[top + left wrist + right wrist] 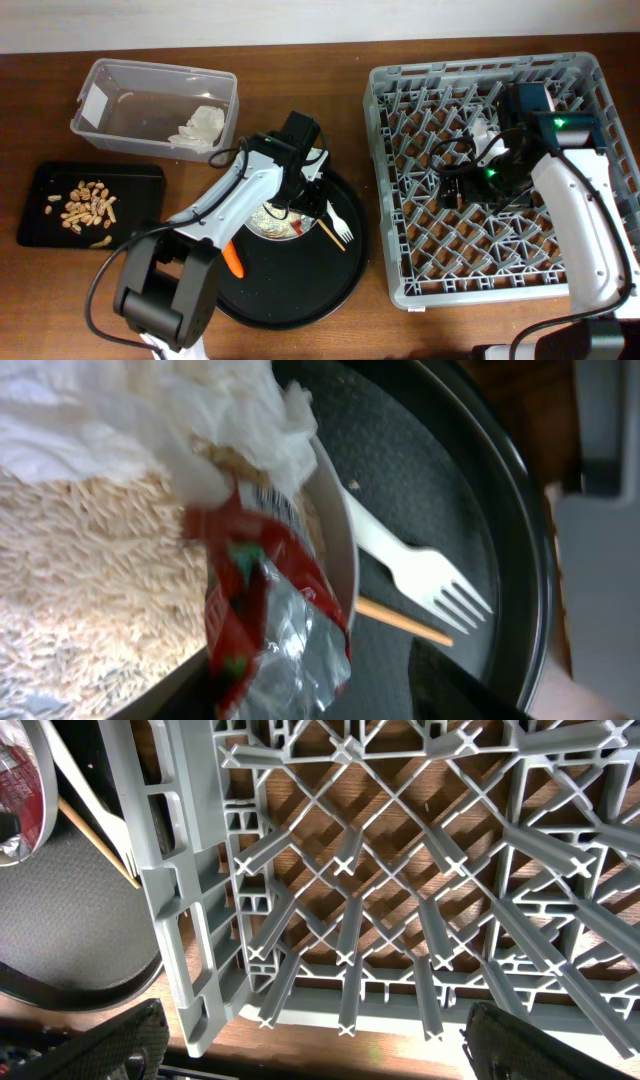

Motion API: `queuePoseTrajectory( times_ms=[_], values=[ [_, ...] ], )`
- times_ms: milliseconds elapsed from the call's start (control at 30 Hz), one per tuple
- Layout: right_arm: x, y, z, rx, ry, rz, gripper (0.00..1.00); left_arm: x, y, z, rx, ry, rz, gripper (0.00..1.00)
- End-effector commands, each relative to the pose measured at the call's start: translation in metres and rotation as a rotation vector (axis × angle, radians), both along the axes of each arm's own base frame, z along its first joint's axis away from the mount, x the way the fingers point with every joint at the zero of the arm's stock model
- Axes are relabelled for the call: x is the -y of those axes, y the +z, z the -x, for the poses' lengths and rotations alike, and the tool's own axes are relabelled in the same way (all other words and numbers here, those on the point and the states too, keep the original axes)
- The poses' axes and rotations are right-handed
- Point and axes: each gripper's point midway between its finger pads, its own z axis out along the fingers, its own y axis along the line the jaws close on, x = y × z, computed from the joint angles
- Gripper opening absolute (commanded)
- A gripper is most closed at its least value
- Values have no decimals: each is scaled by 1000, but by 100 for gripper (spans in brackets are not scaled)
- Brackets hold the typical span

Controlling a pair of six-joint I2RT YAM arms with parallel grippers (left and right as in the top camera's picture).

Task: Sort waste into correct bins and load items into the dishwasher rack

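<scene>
Left wrist: red wrapper (265, 630) and tissue (200, 410) on rice-covered white plate (345, 570), at left gripper (295, 195), grip unclear | fork (420, 570), stick (400, 622) beside | right gripper (320, 1050) fingers (100, 1040) spread, empty, over dishwasher rack (350, 870) | likely waste-clearing; next: lift wrapper to clear tub (150, 66).

Right fingers (88, 1046) seemingly wide apart

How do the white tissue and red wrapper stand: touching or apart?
Touching. In the left wrist view, the white tissue overlaps the top of the red wrapper, no gap between.
</scene>
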Motion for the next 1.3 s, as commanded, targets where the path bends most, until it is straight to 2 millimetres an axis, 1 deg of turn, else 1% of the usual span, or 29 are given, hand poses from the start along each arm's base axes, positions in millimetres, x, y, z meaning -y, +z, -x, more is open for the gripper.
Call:
queuePoseTrajectory(
  times_ms=[0, 100, 133, 200, 233, 267, 333, 367, 400, 433, 500, 533, 567, 600, 633, 667, 700, 733, 767, 800, 833, 867, 900, 933, 1033, 1067, 1133, 1167, 1267],
  values=[
    [0, 2, 1, 8, 6, 10, 98, -3, -11, -5, 11, 8, -31, 2],
    [0, 2, 1, 7, 6, 10, 98, -7, -8, -7, 21, 12, -51, 1],
    [0, 2, 1, 7, 6, 10, 98, -9, 8, -6, 23, 15, -58, 0],
    [0, 2, 1, 7, 7, 10, 98, -12, 46, -5, 41, 15, -55, 0],
    [0, 2, 1, 7, 6, 10, 98, -17, 76, -13, 104, 17, -48, 1],
    [0, 2, 1, 7, 7, 10, 98, -24, 94, -23, 156, 38, -53, 1],
    [0, 2, 1, 7, 7, 10, 98, -60, 151, -62, 341, 156, -63, 1],
    [0, 2, 1, 7, 7, 10, 98, -86, 169, -85, 417, 236, -82, 1],
    [0, 2, 1, 7, 7, 10, 99, -104, 175, -99, 465, 286, -99, 0],
    [0, 2, 1, 8, 7, 10, 98, -138, 181, -124, 537, 380, -131, 1],
    [0, 2, 1, 7, 7, 10, 98, -183, 176, -154, 584, 488, -147, 0],
    [0, 2, 1, 8, 8, 10, 98, -202, 165, -165, 582, 528, -160, 1],
    [0, 2, 1, 9, 13, 10, 98, -222, 149, -175, 565, 566, -176, 1],
    [0, 2, 1, 9, 13, 10, 98, -231, 141, -179, 557, 583, -183, 1],
    [0, 2, 1, 9, 13, 10, 98, -248, 124, -187, 541, 613, -196, 1],
    [0, 2, 1, 9, 13, 10, 98, -260, 116, -190, 533, 636, -200, 14],
    [0, 2, 1, 9, 13, 10, 98, -269, 112, -193, 531, 651, -193, 67],
    [0, 2, 1, 10, 13, 10, 98, -268, 113, -193, 532, 648, -174, 81],
    [0, 2, 1, 10, 13, 10, 98, -263, 118, -194, 535, 629, -143, 84],
    [0, 2, 1, 11, 13, 10, 98, -251, 124, -194, 537, 585, -92, 84],
    [0, 2, 1, 11, 13, 10, 98, -230, 131, -187, 518, 542, -18, 84],
    [0, 2, 1, 11, 13, 10, 98, -203, 134, -176, 472, 487, 56, 79],
    [0, 2, 1, 11, 13, 10, 98, -169, 133, -163, 415, 422, 105, 77],
    [0, 2, 1, 12, 13, 10, 98, -144, 127, -150, 365, 372, 109, 76],
    [0, 2, 1, 12, 13, 10, 98, -61, 91, -109, 259, 178, 78, 76],
    [0, 2, 1, 11, 13, 10, 98, -49, 76, -100, 258, 142, 38, 76],
    [0, 2, 1, 11, 13, 10, 98, -15, 35, -71, 228, 45, 14, 75],
    [0, 2, 1, 11, 13, 10, 98, -11, 24, -69, 241, 35, 9, 75],
    [0, 2, 2, 8, 13, 10, 98, -21, 2, -75, 293, 77, -44, 72]
  ],
)
